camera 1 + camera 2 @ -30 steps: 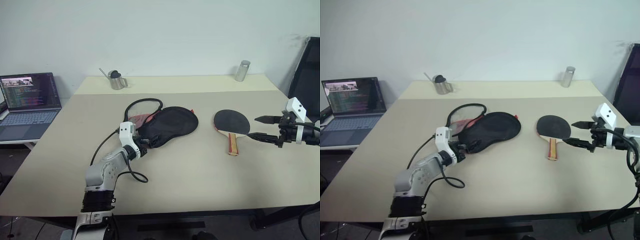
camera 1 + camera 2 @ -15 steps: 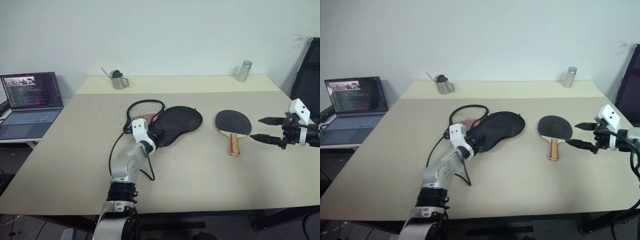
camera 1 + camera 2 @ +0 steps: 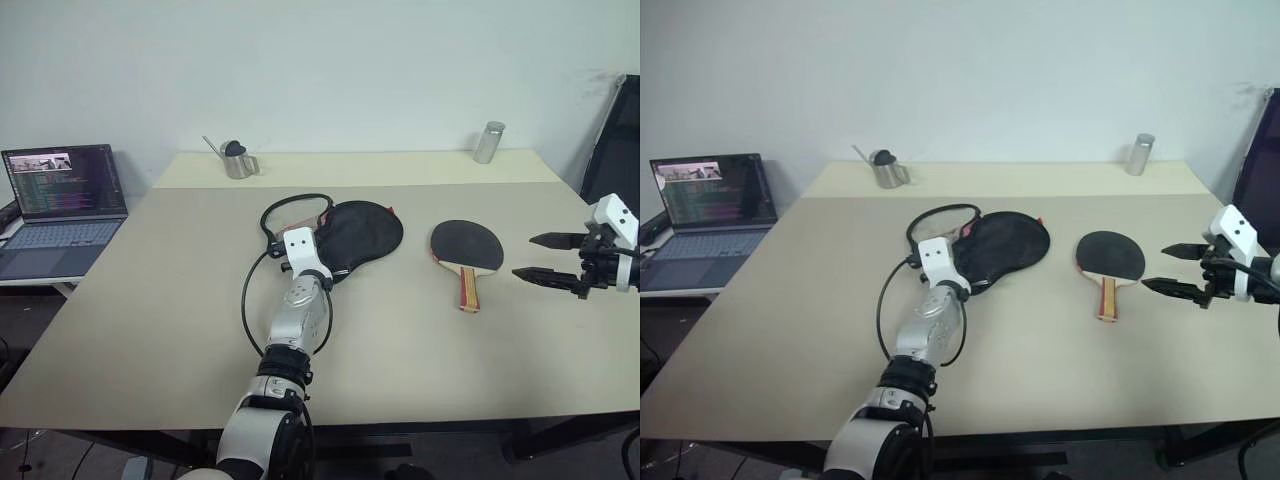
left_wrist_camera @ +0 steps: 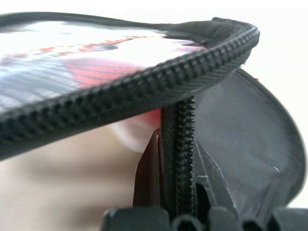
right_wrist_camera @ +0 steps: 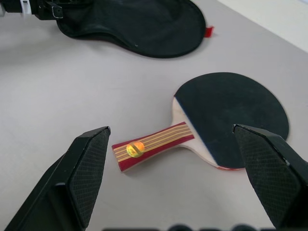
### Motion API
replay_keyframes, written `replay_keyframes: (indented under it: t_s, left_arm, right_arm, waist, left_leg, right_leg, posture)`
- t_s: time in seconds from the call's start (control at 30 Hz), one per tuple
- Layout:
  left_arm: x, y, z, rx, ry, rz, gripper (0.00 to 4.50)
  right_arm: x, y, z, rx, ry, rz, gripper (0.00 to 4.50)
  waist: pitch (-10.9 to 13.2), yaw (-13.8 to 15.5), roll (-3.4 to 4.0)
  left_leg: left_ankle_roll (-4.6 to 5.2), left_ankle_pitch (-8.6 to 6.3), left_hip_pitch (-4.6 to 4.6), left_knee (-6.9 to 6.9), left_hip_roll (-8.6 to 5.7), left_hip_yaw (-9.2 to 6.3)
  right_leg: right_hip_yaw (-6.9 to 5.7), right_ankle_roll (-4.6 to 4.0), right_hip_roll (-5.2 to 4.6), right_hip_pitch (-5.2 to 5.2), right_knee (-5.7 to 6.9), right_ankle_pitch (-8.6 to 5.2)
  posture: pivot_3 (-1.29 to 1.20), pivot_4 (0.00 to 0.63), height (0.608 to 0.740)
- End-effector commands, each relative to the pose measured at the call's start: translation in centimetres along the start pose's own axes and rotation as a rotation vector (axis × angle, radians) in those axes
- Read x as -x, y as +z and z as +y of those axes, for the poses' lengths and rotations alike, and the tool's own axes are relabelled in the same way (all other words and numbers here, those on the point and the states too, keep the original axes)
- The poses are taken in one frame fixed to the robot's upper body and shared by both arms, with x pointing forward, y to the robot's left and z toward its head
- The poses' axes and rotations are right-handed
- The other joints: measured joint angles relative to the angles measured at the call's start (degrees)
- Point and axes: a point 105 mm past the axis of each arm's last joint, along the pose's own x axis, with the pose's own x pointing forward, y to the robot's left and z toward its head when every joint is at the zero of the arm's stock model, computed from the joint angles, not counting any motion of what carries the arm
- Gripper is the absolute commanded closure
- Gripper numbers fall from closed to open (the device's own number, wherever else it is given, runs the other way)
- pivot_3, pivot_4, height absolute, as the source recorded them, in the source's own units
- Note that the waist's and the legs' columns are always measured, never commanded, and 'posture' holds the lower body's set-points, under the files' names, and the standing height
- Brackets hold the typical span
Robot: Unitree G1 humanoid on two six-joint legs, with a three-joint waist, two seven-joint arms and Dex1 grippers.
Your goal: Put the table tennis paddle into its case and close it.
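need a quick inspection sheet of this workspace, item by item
surface: beige table, a second lighter table top butted behind it
job's things: paddle lies flat, black face up, outside the case; case lies to its left, zipper edge partly open, red lining showing
clutter: small metal watering can and a metal cylinder on the far table
grippers: left gripper shut on the case's zipper edge; right gripper open, in the air right of the paddle, holding nothing
cables: black cable looping along the left arm
surroundings: open laptop on a side desk at left, pale wall, black chair at right
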Motion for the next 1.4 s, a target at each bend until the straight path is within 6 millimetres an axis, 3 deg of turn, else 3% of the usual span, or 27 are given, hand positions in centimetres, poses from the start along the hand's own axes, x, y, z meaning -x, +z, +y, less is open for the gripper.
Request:
replay_keyframes:
  t_s: [0.03, 0.37, 0.47, 0.67, 0.8, 0.97, 1.23, 1.4]
  left_arm:
    - [-0.2, 1.1, -2.7, -0.004, -0.028, -0.062, 4.47]
    - [-0.1, -1.4, -4.5, 0.124, -0.077, 0.08, 4.47]
    - [0.0, -2.0, -4.8, 0.167, -0.103, 0.136, 3.91]
    - [-0.1, -2.1, -5.3, 0.144, -0.139, 0.166, 1.83]
    - [0.0, -1.7, -5.2, 0.12, -0.183, 0.16, 1.83]
    - [0.5, -0.6, -3.4, 0.009, -0.315, 0.178, 1.83]
    - [3.6, -1.1, 2.9, -0.124, -0.345, 0.355, 1.83]
    - [5.8, 0.5, 4.1, -0.1, -0.431, 0.372, 1.83]
  right_arm:
    - [1.0, 1.4, -0.2, 0.04, -0.025, -0.028, 0.0]
    - [0.9, 1.4, -0.1, 0.041, -0.025, -0.03, 0.0]
    - [0.8, 1.4, 0.0, 0.04, -0.023, -0.032, 0.0]
    - [0.6, 1.5, 0.1, 0.041, -0.019, -0.037, 0.0]
    - [0.6, 1.5, 0.2, 0.041, -0.016, -0.037, 0.0]
    - [0.6, 1.5, 0.1, 0.042, -0.018, -0.036, 0.0]
    - [0.5, 1.3, 0.0, 0.039, -0.02, -0.041, 0.0]
    - [0.3, 1.2, 0.1, 0.036, -0.019, -0.046, 0.0]
  waist:
    - [0.0, 0.0, 0.0]
    - [0.0, 0.1, 0.0]
    - [0.0, 0.1, 0.0]
    - [0.0, 0.1, 0.01]
    - [0.0, 0.1, 0.01]
    - [0.0, 0.3, 0.01]
    - [0.0, -0.8, 0.03]
    - [0.0, -0.7, 0.04]
  left_leg:
    - [0.0, 0.0, 0.0, 0.0, -0.01, 0.02]
    - [0.0, 0.0, 0.01, 0.0, 0.0, 0.04]
    - [0.0, 0.0, 0.02, 0.01, 0.0, 0.04]
    - [0.0, 0.0, 0.08, 0.01, -0.01, 0.05]
    - [0.01, 0.01, 0.16, 0.01, -0.01, 0.05]
    - [0.0, 0.01, 0.08, 0.03, -0.03, 0.04]
    - [0.0, 0.01, 0.12, 0.01, 0.02, 0.07]
    - [0.0, 0.01, 0.12, 0.02, 0.02, 0.03]
  right_leg:
    - [0.0, 0.02, 0.0, 0.0, -0.01, 0.01]
    - [-0.03, 0.03, 0.0, 0.0, 0.01, 0.01]
    - [-0.04, 0.03, 0.0, 0.0, 0.02, 0.01]
    - [-0.05, 0.04, 0.01, 0.05, 0.02, 0.02]
    - [-0.06, 0.06, 0.02, 0.14, 0.03, 0.02]
    - [-0.08, 0.07, 0.02, 0.09, -0.01, 0.03]
    - [0.07, 0.07, 0.05, 0.04, 0.04, 0.03]
    - [0.1, 0.07, 0.04, 0.07, 0.03, 0.03]
  posture:
    - [0.0, 0.15, 0.74]
    - [0.0, 0.15, 0.74]
    - [0.0, 0.15, 0.74]
    - [0.0, 0.15, 0.74]
    - [0.0, 0.15, 0.74]
    - [0.0, 0.15, 0.74]
    - [0.0, 0.15, 0.74]
    - [0.0, 0.15, 0.74]
